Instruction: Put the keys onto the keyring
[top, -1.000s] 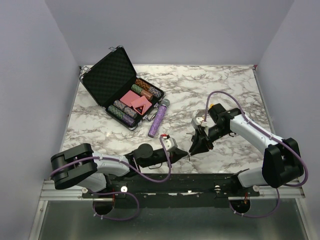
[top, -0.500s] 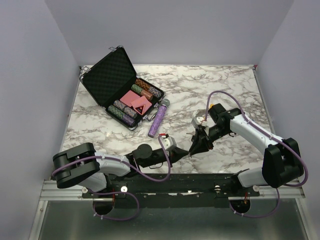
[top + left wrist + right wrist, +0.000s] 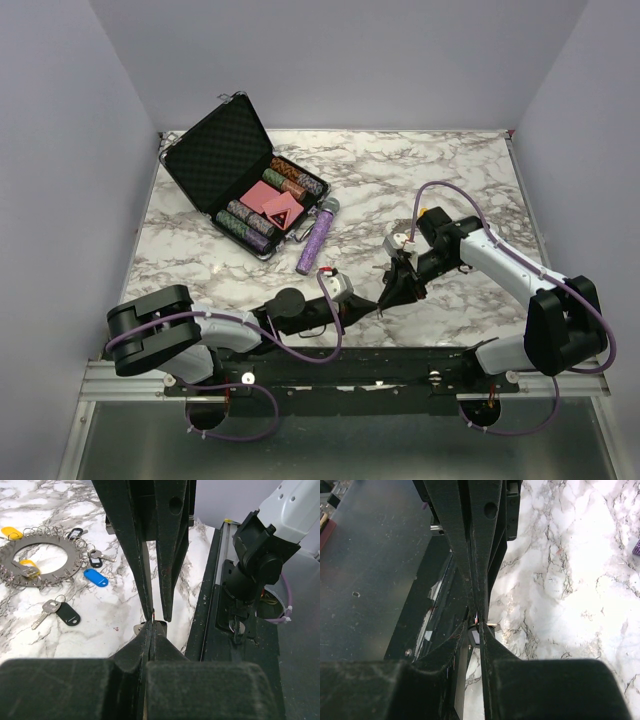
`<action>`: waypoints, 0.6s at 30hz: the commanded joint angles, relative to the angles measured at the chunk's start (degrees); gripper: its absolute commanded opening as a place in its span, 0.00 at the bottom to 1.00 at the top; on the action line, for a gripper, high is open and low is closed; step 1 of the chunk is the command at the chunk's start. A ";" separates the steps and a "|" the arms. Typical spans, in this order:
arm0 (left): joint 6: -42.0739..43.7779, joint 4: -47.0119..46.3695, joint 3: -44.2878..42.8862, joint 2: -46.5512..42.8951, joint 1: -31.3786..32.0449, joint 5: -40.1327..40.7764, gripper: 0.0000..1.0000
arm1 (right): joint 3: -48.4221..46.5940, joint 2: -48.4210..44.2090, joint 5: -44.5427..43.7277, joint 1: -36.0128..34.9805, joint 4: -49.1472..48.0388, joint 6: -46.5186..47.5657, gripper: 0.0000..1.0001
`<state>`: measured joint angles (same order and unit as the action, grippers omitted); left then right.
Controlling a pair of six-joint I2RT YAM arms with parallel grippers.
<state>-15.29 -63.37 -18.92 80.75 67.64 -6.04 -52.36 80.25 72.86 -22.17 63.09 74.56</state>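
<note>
Left claw (image 3: 151,630) clamped shut, tip to tip with right claw (image 3: 159,616), its grip impossible to tell, at desk (image 3: 105,612) edge, keyring (image 3: 47,541) and loose keys (image 3: 96,577) nearby

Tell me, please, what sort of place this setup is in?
Most likely a robotics lab test cell: a marble-patterned table boxed in by plain lavender walls, the left arm and right arm bolted to a metal rail at its near edge, and staged props such as a poker-chip case.
</note>
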 commanded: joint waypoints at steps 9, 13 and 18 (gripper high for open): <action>-0.62 -2.19 -0.33 0.90 0.39 0.15 0.00 | -1.43 0.17 3.78 -0.06 0.63 0.32 0.19; -0.62 -2.10 -0.51 0.99 0.39 -0.11 0.00 | -1.43 0.26 3.87 -0.15 0.63 0.23 0.16; -0.79 -2.63 -0.51 1.16 0.30 -0.20 0.00 | -1.17 0.35 3.61 -0.15 0.37 -0.21 0.04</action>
<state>-15.75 -63.79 -18.92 81.25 67.64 -6.13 -52.36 80.25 73.21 -22.15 62.94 74.54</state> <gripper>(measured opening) 0.007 0.072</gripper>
